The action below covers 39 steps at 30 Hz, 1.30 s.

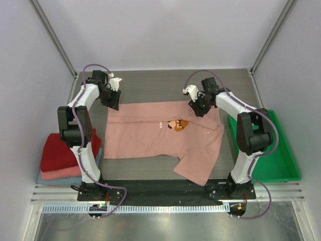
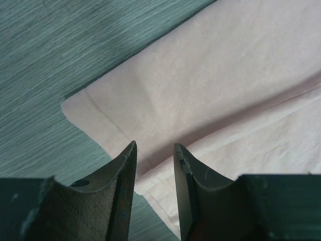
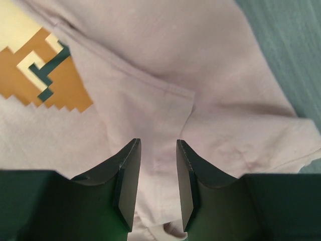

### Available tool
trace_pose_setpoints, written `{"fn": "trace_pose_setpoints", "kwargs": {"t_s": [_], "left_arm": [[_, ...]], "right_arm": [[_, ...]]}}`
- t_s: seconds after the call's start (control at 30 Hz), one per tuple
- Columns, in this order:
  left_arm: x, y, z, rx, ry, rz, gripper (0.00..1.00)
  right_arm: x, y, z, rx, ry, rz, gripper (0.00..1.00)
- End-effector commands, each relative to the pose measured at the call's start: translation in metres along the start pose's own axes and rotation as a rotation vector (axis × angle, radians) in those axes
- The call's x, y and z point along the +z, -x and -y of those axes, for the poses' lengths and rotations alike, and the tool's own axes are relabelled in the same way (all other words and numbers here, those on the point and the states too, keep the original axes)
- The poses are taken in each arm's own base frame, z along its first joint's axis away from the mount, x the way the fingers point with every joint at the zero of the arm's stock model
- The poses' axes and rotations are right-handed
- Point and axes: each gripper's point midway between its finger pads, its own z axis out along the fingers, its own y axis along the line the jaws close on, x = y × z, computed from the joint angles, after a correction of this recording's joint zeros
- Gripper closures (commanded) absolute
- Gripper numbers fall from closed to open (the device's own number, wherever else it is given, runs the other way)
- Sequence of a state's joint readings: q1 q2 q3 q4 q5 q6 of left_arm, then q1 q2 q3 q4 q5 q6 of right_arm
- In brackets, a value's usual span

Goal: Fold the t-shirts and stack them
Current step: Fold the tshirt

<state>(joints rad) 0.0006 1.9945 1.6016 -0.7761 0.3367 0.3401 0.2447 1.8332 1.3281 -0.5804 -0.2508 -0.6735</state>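
A dusty-pink t-shirt (image 1: 150,133) lies on the table, its top edge folded down, the pixel-art print (image 1: 178,124) showing and one sleeve (image 1: 198,165) trailing toward the near right. My left gripper (image 1: 114,100) hovers over the shirt's far left corner (image 2: 80,108). Its jaws (image 2: 155,144) stand open, with the hemmed edge lying beneath them. My right gripper (image 1: 197,108) is over the far right part of the shirt (image 3: 165,50), beside the print (image 3: 45,75). It is open (image 3: 158,141), with cloth under the gap and nothing pinched.
Folded t-shirts are stacked at the near left: dark red (image 1: 62,148) on top, salmon-pink (image 1: 55,174) under it, and light blue (image 1: 44,179) at the bottom. A green plastic tray (image 1: 283,165) stands at the right edge. Grey walls enclose the table.
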Motion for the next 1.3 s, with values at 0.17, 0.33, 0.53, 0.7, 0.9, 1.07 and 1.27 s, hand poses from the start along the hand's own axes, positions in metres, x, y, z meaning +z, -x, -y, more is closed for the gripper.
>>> {"fn": "trace_pose_setpoints", "kwargs": {"t_s": [0.17,0.33,0.53,0.7,0.9,1.07,1.27], "left_arm": [[-0.007,0.017,-0.01,-0.002,0.026,0.04,0.63],[-0.009,0.016,-0.01,-0.001,0.03,0.041,0.63],[-0.014,0.014,-0.009,0.003,0.04,0.042,0.63],[-0.022,0.014,-0.008,0.016,0.051,0.047,0.63],[-0.027,0.014,-0.009,0.036,0.063,0.056,0.63],[-0.024,0.018,-0.012,0.04,0.07,0.056,0.63],[-0.025,0.027,-0.016,0.045,0.076,0.066,0.61]], "right_arm": [[0.01,0.03,0.023,-0.006,-0.021,0.058,0.59],[0.027,0.03,0.026,0.005,0.0,0.045,0.6],[0.034,0.036,0.032,0.02,0.005,0.058,0.76],[0.01,0.05,0.029,0.022,-0.009,0.109,0.9],[-0.024,0.061,-0.027,-0.084,0.022,0.12,0.91],[-0.05,0.062,-0.11,-0.118,0.128,0.13,0.76],[-0.047,0.042,-0.074,-0.118,0.01,0.085,0.67]]}}
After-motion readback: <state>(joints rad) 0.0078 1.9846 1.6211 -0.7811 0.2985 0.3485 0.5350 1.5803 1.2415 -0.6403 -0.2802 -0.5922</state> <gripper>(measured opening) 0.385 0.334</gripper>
